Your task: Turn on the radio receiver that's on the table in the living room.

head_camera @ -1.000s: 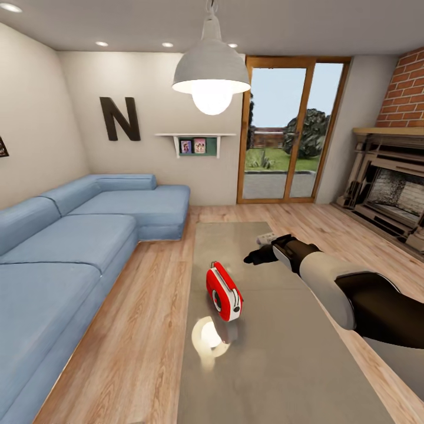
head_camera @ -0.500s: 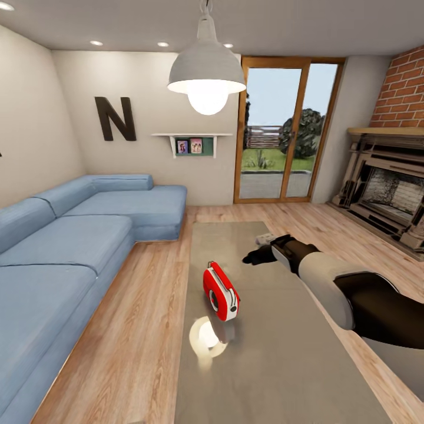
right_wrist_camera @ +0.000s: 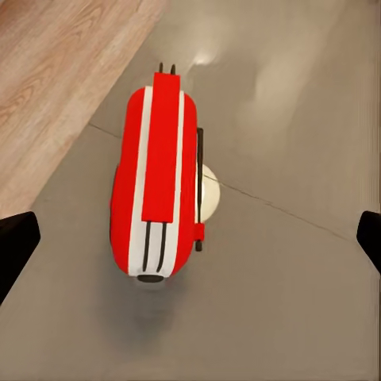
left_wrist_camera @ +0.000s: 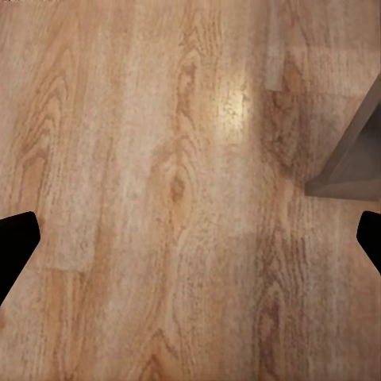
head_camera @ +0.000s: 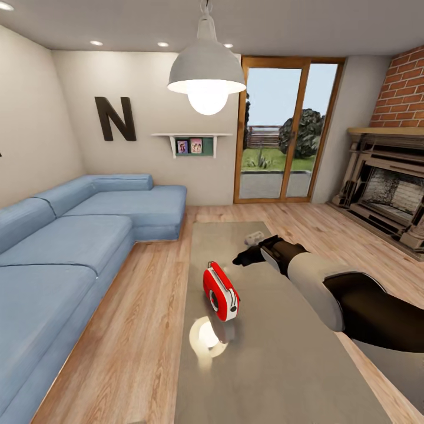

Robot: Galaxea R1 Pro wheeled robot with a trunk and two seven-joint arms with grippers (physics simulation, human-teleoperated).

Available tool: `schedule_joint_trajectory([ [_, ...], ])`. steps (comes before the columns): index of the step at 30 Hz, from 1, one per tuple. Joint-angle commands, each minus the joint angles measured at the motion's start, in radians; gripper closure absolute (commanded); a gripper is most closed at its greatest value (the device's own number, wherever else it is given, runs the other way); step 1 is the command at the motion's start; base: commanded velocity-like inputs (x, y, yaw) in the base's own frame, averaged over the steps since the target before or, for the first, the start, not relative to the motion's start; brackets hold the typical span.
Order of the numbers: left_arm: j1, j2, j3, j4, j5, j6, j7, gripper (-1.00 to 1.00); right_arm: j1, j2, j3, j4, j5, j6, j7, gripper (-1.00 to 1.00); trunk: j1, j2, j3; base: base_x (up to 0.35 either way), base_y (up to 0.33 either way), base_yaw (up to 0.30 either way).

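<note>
one radio receiver point(head_camera: 221, 291) on one table point(head_camera: 277, 359).

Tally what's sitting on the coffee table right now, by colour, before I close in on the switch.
Red: 1, the radio receiver, standing upright on the table.
Total: 1.
</note>
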State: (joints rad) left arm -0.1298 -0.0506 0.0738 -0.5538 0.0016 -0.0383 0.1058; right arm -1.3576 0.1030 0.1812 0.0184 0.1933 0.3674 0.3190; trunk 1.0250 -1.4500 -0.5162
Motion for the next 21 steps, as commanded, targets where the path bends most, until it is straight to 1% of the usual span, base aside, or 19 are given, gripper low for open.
schedule_joint_trajectory([
  [1,0.0,0.0,0.0,0.0,0.0,0.0,0.0,-1.0,0.0,0.0,0.0,0.0,0.003,-0.003,0.0,-1.0,0.0,0.0,0.0,0.0,0.0,0.0],
  [21,0.0,-0.002,0.0,0.0,0.0,-0.002,0.0,-1.0,0.0,-0.005,0.0,0.0,0.012,-0.008,0.0,-1.0,0.0,0.0,0.0,0.0,0.0,0.0],
])
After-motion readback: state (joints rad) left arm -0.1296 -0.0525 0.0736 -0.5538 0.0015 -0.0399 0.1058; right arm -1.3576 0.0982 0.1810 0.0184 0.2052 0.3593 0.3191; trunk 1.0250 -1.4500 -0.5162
